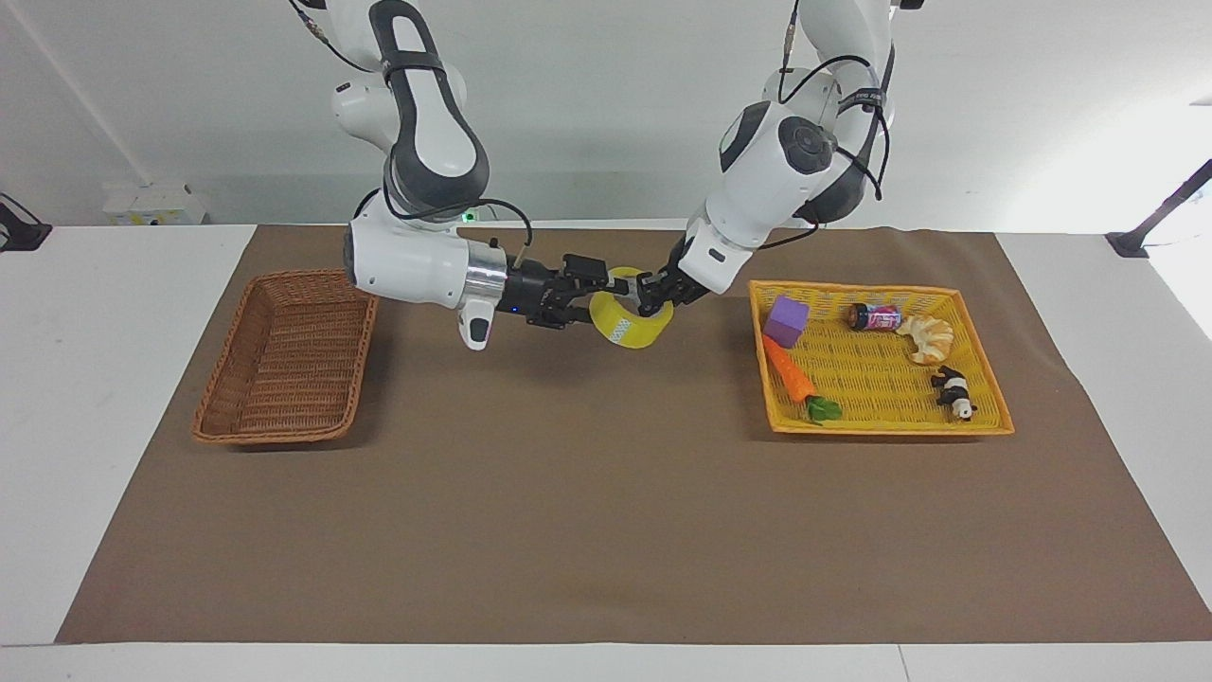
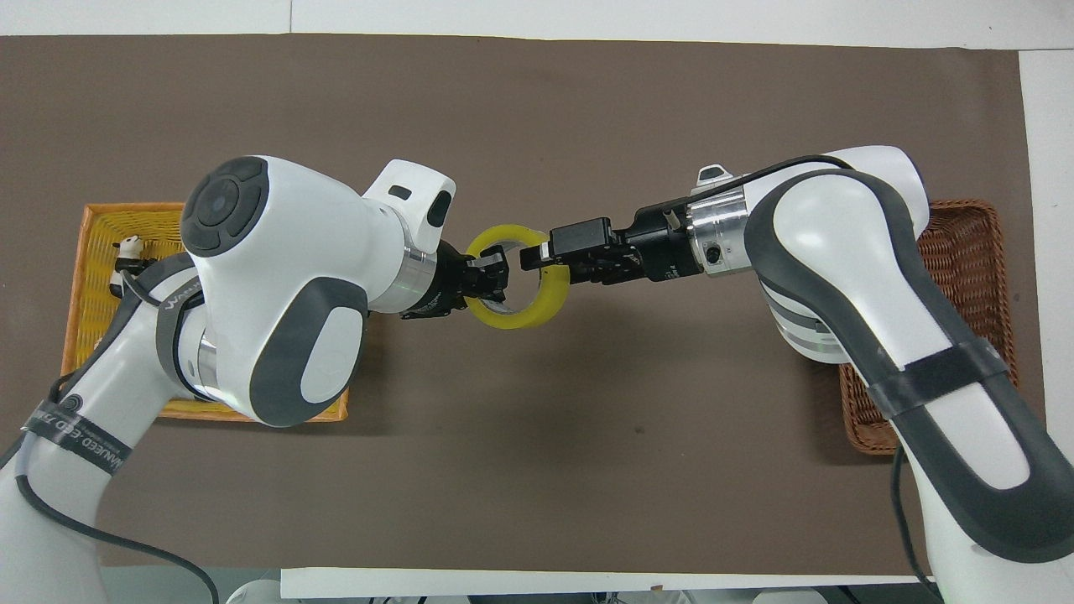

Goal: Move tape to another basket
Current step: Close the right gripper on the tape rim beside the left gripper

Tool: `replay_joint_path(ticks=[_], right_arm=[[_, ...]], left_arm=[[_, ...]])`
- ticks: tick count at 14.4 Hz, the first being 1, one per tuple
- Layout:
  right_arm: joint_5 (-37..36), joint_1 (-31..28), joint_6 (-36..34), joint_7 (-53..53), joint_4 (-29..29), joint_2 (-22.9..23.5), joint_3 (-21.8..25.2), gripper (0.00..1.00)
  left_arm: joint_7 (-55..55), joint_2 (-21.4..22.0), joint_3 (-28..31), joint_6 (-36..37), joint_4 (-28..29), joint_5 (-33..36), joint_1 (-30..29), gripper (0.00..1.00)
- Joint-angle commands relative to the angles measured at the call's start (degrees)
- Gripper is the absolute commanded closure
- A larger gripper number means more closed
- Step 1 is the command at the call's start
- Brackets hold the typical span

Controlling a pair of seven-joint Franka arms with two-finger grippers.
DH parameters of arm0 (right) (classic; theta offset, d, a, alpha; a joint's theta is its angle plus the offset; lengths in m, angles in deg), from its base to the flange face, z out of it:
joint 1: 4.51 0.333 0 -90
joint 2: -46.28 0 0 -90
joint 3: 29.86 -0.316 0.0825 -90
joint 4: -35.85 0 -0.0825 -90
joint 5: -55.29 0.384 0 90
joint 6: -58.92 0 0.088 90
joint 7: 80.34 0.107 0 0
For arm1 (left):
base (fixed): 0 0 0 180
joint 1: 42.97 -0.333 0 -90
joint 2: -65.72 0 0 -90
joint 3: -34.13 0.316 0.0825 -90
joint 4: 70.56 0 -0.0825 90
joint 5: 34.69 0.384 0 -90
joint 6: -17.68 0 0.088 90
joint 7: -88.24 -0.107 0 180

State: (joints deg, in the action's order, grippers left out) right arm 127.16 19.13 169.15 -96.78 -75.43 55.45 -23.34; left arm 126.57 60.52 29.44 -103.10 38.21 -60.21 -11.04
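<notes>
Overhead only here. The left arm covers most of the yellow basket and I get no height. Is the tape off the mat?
Observer: Yes. The facing view shows the tape up in the air over the mat, its shadow below it, gripped by the left pincer.
Operator: And the other arm?
Observer: The right pincer comes in level with the tape, at its rim on the side toward the wicker basket.
Operator: What is under the left arm?
Observer: The yellow basket holds a purple cube, a carrot and a small bottle that your view hides.
</notes>
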Motion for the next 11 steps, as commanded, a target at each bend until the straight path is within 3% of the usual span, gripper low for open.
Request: replay_joint_path(ticks=[1, 2, 4, 6, 7, 8, 9, 11], right_arm=[[0.6, -0.3, -0.3, -0.7, -1.4, -1.2, -0.1, 0.41], [0.6, -0.3, -0.3, -0.7, -1.4, -1.2, -0.1, 0.55], [0.6, -0.1, -0.4, -0.7, -1.5, -1.3, -0.1, 0.96], [0.4, -0.1, -0.5, -0.8, -1.4, -1.3, -0.1, 1.00], [0.4, -0.1, -0.5, -0.8, -1.4, -1.3, -0.1, 1.00], [0.4, -0.1, -0.5, -0.7, -1.4, -1.3, -0.1, 1.00], [0.4, -0.2, -0.5, -0.7, -1.4, -1.3, -0.1, 1.00], [0.3, -0.1, -0.5, -0.7, -1.4, -1.3, -0.1, 1.00]], left_arm=[[0.3, 0.6, 0.1, 0.6, 0.2, -0.1, 0.0, 1.00], [0.3, 0.6, 0.1, 0.6, 0.1, -0.1, 0.0, 1.00], [0.3, 0.6, 0.1, 0.6, 0.2, -0.1, 0.0, 1.00], [0.3, 0.6, 0.1, 0.6, 0.1, -0.1, 0.0, 1.00], [0.5, 0.6, 0.1, 0.7, 0.0, -0.1, 0.1, 0.89], [1.5, 0.5, 0.1, 0.8, -0.5, -0.1, 0.1, 0.50], [3.7, 0.5, 0.2, 0.9, -1.3, -0.1, 0.2, 0.03], [6.7, 1.8, 0.4, 6.9, -4.5, 1.0, -0.6, 0.00]])
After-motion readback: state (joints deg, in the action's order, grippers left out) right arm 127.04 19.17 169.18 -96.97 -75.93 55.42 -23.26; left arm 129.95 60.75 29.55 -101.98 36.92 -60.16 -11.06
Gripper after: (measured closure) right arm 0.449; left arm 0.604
